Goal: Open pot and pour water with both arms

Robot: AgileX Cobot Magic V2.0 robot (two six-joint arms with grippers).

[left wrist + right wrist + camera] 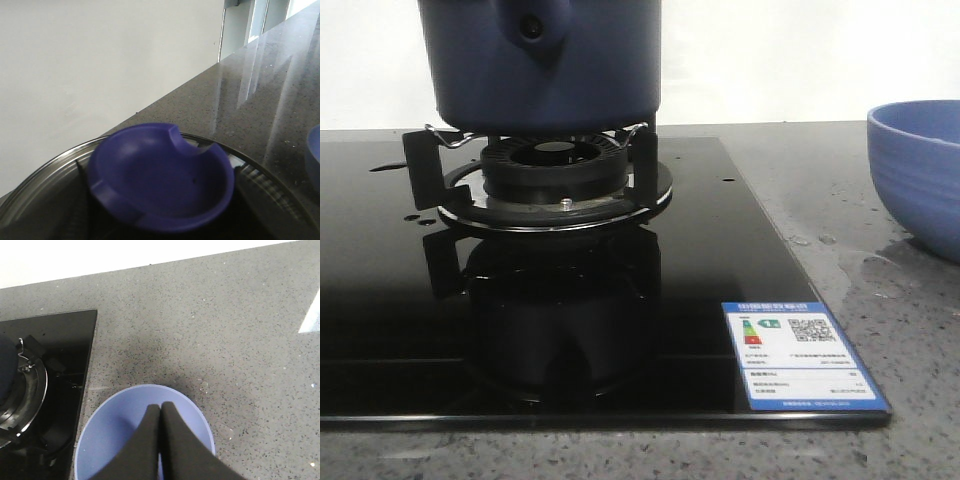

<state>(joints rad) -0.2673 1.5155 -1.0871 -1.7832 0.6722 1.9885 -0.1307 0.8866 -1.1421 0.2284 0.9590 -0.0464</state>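
The dark navy pot (pixel 548 62) stands on the burner stand (pixel 555 175), its handle stub (pixel 531 24) facing me; its top is cut off in the front view. In the left wrist view a blue concave lid knob (pixel 160 175) sits on a glass lid with a steel rim (pixel 45 172). My left gripper (pixel 159 200) is right at the knob. Dark blurred shapes flank the knob, and I cannot tell whether they grip it. My right gripper (pixel 161 406) is shut and empty above the periwinkle bowl (pixel 115 435). Neither gripper shows in the front view.
The black glass stove (pixel 720 250) carries a blue-white label (pixel 800 355) at its front right corner. The periwinkle bowl (pixel 920 170) stands on the grey speckled counter (pixel 880 290) to the right of the stove, with wet spots (pixel 820 240) beside it. A white wall is behind.
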